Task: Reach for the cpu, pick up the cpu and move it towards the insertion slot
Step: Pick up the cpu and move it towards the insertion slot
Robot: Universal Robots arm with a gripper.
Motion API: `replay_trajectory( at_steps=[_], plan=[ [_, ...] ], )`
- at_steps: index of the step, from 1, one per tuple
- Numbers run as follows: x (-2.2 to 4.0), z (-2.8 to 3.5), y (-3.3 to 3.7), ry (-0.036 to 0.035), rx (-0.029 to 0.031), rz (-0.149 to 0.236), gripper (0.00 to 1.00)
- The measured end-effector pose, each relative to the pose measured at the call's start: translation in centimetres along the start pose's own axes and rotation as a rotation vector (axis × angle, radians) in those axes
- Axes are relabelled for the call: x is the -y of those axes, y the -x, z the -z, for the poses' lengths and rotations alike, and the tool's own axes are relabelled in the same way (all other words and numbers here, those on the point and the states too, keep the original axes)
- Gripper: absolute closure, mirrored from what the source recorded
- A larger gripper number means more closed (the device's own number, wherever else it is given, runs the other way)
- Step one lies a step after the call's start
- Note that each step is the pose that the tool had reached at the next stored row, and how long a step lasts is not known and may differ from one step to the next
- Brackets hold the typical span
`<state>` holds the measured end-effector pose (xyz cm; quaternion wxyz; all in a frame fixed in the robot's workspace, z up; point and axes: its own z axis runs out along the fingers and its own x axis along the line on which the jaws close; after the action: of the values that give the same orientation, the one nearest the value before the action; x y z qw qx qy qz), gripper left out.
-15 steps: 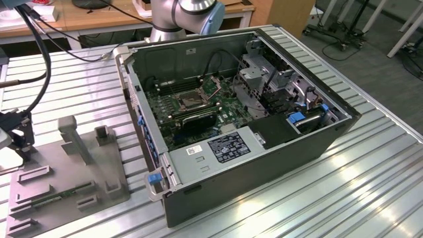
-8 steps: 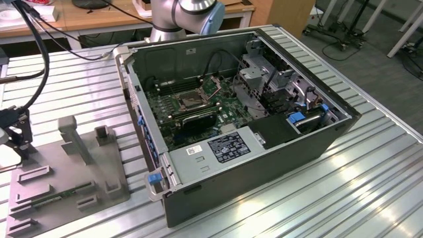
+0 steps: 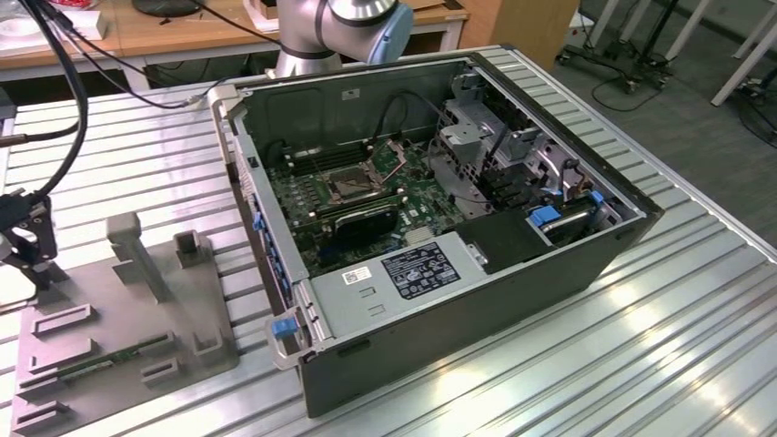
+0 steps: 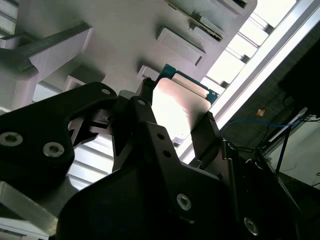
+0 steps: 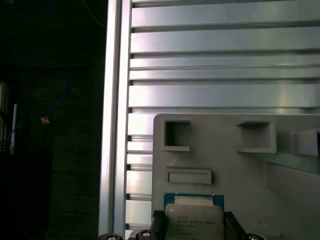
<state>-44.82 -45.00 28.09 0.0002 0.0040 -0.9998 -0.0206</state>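
Gripper (image 4: 176, 107) pinches the cpu (image 5: 194, 225), seemingly above the tray (image 5: 220, 165) (insertion slot (image 3: 346, 185): exterior view).

One cpu (image 5: 194, 222), one tray (image 3: 97, 291), one memory stick (image 3: 107, 358), one case (image 3: 522, 291), one insertion slot (image 3: 344, 185).

tool (image 4: 176, 104) | fingers pinch cpu (image 5: 193, 220) (both edges) | pointing down
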Motion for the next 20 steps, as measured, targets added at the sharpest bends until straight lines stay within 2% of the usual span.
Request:
replay_trajectory(
  at_steps=[20],
  plan=[
    [-0.02, 0.45, 0.09, -0.0001, -0.0002, 0.000, 0.45]
  ],
)
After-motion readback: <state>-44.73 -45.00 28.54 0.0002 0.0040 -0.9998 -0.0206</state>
